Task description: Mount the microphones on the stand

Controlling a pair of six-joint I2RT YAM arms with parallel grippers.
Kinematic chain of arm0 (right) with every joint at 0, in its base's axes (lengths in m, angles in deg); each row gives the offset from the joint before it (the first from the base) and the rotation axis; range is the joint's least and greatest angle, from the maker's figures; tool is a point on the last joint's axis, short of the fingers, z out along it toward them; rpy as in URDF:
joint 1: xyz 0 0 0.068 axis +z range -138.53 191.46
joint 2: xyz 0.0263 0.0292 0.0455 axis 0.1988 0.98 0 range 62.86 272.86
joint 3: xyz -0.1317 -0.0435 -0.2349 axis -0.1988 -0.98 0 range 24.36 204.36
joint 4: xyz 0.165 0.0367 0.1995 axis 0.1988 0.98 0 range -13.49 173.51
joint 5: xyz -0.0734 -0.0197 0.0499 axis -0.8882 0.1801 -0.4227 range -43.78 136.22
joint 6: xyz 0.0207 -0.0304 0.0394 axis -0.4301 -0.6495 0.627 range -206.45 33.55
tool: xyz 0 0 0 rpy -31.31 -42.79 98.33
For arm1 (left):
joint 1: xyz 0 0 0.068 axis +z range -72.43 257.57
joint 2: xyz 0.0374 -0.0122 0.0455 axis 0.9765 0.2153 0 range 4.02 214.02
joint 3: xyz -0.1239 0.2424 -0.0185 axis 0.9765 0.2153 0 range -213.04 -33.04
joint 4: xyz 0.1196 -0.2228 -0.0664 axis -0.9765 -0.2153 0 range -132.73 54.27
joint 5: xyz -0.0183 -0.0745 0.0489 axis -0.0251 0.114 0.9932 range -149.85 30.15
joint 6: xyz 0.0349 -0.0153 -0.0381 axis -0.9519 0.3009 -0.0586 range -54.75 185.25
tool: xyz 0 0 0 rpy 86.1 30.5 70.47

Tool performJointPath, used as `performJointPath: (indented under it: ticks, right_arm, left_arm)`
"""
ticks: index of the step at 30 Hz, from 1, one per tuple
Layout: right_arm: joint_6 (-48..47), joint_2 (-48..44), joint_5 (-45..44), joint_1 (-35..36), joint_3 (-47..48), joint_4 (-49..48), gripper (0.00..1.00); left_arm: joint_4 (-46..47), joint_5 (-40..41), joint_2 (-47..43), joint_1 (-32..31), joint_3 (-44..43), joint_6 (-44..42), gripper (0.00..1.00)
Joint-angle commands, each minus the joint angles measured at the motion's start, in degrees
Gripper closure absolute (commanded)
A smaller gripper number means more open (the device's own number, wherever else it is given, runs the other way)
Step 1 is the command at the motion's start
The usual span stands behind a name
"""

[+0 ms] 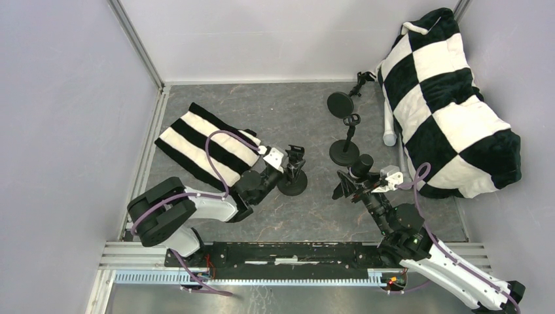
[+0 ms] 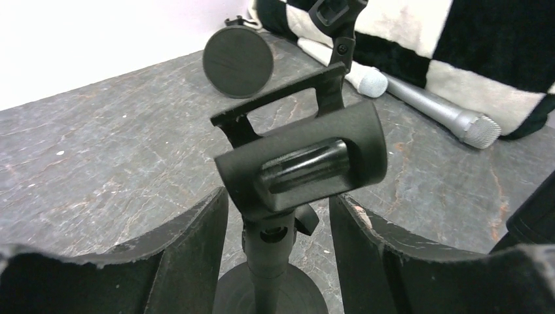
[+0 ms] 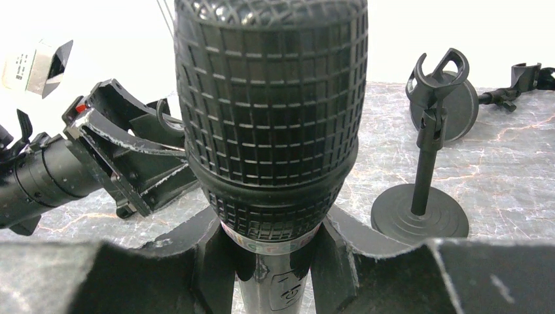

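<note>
Top view, left to right. A striped cloth (image 1: 208, 145) lies on the table (image 1: 307, 216) at the far left. The left gripper (image 1: 296, 162) is at the near stand (image 1: 292, 184); in the left wrist view its fingers (image 2: 196, 252) are released, one on each side of the post just under the clip (image 2: 301, 163), with a gap on both sides. The clip is empty. The right gripper (image 1: 353, 185) is clenched on the body of the black mic (image 3: 268, 111), held above the table with its mesh head beyond the fingertips. Just past it a second stand (image 1: 345, 152) is upright, its clip empty. Behind that, a third stand (image 1: 340, 104) lies on its side. The white mic (image 1: 389, 127) and the silver mic (image 2: 445, 111) lie on the table against the edge of the checked pillow (image 1: 451, 104) at the right.
</note>
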Motion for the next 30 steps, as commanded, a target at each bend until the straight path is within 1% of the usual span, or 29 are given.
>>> performJointPath:
  ticks: [1, 5, 12, 21, 23, 26, 30]
  right_arm:
    - [-0.9, 0.3, 0.5, 0.0, 0.4, -3.8, 1.00]
    - [-1.0, 0.0, 0.6, 0.0, 0.4, -3.6, 1.00]
    - [-1.0, -0.7, 0.6, 0.0, 0.3, -3.0, 1.00]
    - [-0.8, -1.1, 0.7, 0.0, -0.2, -3.0, 1.00]
    - [-0.7, -1.0, 0.7, 0.0, -0.1, -2.9, 1.00]
    - [-0.8, -1.1, 0.7, 0.0, -0.2, -2.8, 1.00]
    - [-0.8, -1.7, -0.1, 0.0, -0.6, -3.0, 1.00]
  left_arm:
    - [8.4, 10.8, 2.2, -2.8, -0.3, -4.3, 0.35]
    - [11.7, 14.0, 4.3, -3.6, -0.4, -5.0, 0.37]
    - [13.0, 14.6, 6.2, -3.8, -2.2, -6.0, 0.43]
    - [12.7, 13.3, 6.8, -3.8, -4.0, -7.3, 0.44]
    - [12.3, 13.1, 7.0, -3.8, -4.3, -7.5, 0.49]
    - [12.2, 12.8, 7.1, -3.8, -4.4, -7.5, 0.66]
    - [11.5, 11.7, 6.5, -3.8, -4.1, -6.5, 0.80]
